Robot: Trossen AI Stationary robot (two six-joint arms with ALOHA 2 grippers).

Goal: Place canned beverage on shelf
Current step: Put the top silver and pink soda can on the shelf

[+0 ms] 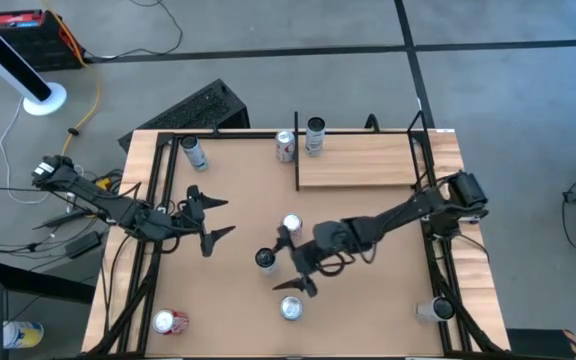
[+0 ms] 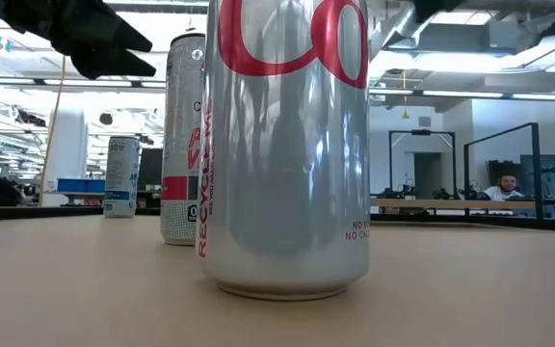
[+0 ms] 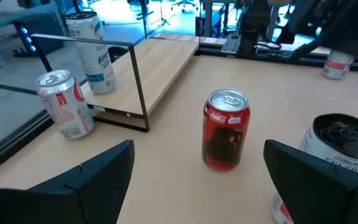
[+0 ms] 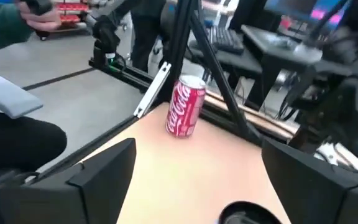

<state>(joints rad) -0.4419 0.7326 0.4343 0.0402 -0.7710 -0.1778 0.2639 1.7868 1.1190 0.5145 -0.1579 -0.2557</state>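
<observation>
The shelf (image 1: 358, 160) is a pale wood board with thin black posts at the table's far right. One can (image 1: 315, 135) stands on its far left corner, and a red-and-white can (image 1: 285, 146) stands on the table beside it. A red can (image 1: 291, 224) stands mid-table, in front of my open left gripper (image 1: 216, 220) (image 3: 196, 148). My right gripper (image 1: 283, 262) (image 4: 197, 144) is open and level. A black-topped can (image 1: 266, 259) (image 4: 247, 214) stands upright on the table below and ahead of its fingertips, off to one side.
More cans stand on the table: a silver one (image 1: 290, 308) near the front, a red one (image 1: 168, 322) (image 4: 185, 106) at the near left corner, one (image 1: 193, 152) far left and one (image 1: 433, 310) near right. Black frame rails (image 1: 148, 230) line both sides.
</observation>
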